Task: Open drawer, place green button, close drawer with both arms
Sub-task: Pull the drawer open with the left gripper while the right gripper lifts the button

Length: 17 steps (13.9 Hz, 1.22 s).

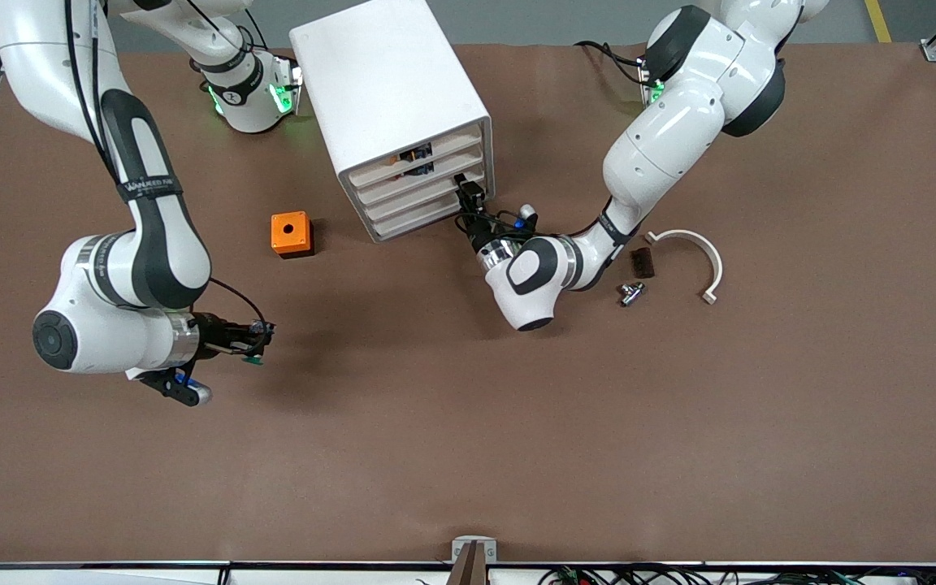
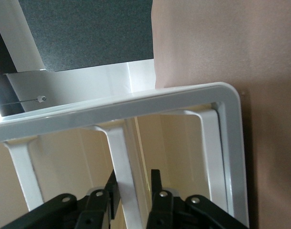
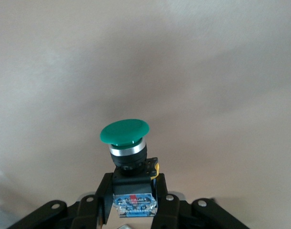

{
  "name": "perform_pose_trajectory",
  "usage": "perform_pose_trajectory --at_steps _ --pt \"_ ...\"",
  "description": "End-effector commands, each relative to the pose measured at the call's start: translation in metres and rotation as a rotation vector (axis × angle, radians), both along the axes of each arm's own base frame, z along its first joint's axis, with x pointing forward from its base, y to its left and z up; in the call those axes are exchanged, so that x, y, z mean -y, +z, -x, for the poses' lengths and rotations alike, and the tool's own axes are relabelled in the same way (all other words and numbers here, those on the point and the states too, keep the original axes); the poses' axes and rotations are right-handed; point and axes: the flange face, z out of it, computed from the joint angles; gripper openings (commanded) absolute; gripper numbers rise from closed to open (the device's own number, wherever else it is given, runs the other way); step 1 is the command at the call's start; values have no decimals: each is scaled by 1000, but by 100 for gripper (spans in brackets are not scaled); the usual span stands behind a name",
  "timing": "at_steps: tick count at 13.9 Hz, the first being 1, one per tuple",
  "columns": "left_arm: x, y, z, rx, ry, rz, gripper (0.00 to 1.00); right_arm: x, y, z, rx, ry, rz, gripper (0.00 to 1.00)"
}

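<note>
The white cabinet (image 1: 391,89) stands near the robots' bases, with all its drawers pushed in. My left gripper (image 1: 466,192) is at the front of the third drawer (image 1: 415,197), at the end toward the left arm. In the left wrist view its fingers (image 2: 157,183) straddle a white rib of the drawer front (image 2: 117,157) and are closing on it. My right gripper (image 1: 261,341) hovers over bare brown mat toward the right arm's end, shut on the button (image 1: 253,358). The right wrist view shows the green cap (image 3: 125,131) pointing away from the gripper (image 3: 132,183), with the black-and-blue body clamped between the fingers.
An orange box with a hole (image 1: 291,234) sits on the mat beside the cabinet front. Toward the left arm's end lie a white curved bracket (image 1: 691,252), a small dark block (image 1: 643,262) and a small metal part (image 1: 630,292).
</note>
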Motion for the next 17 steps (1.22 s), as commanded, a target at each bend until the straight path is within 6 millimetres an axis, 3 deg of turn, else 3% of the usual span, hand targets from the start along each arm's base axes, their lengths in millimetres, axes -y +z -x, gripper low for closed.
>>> perform_pose_trajectory --at_steps 1,4,7,13,17 --pt "6 1 6 -29 0 -8 20 -31 28 5 -26 -54 5 0" --pt "6 1 6 -29 0 -8 11 -61 65 9 -56 -113 30 0" --pt "6 2 5 -35 11 -3 9 -88 95 22 -105 -183 66 0" --pt "-4 7 -12 -35 53 6 9 -152 126 56 -156 -366 147 0" --pt "-23 10 -36 -30 100 0 9 -161 153 85 -192 -467 189 0"
